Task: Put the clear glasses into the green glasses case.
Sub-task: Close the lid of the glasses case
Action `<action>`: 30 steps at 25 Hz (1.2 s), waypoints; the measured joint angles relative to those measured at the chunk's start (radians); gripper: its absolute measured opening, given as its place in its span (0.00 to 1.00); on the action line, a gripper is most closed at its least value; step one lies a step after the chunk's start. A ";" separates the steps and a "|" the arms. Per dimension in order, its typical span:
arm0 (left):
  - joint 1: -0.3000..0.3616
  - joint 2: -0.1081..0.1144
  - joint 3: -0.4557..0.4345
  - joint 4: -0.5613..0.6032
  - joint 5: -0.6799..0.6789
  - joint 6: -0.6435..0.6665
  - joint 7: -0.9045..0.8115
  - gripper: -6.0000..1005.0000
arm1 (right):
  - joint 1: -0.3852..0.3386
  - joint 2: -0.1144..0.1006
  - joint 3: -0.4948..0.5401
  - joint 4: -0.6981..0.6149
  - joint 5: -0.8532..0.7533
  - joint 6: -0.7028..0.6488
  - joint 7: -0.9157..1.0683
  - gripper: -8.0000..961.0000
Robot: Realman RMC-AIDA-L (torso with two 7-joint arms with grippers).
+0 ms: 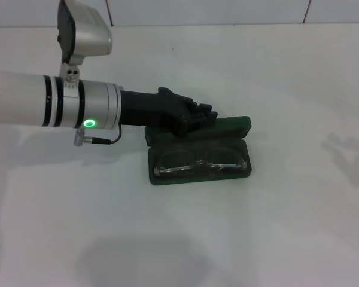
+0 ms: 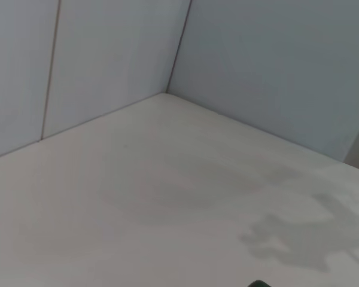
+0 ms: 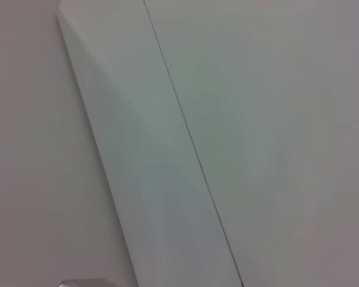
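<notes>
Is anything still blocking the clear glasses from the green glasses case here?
Nothing visible does: the clear glasses already lie inside the open green glasses case. The left gripper is above the raised lid behind them. The right gripper is out of view.

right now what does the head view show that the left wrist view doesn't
Only the head view shows the open case with the glasses lying in its tray, and the left tool reaching over the case's lid, above and behind the glasses. Only the left wrist view shows the corner where two wall panels meet. Both show the white table. The right tool appears in neither.
</notes>
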 joint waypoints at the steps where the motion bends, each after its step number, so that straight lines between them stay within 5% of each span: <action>1: 0.000 0.000 0.003 -0.001 0.000 0.000 0.000 0.19 | 0.001 0.000 0.000 0.002 0.000 0.001 -0.001 0.19; 20: 0.028 -0.002 0.023 -0.013 -0.002 0.030 0.004 0.19 | 0.017 -0.001 0.001 0.053 -0.025 -0.002 -0.034 0.19; 30: 0.101 -0.007 0.034 -0.015 -0.007 0.101 0.075 0.19 | 0.021 -0.002 0.000 0.078 -0.026 -0.004 -0.046 0.19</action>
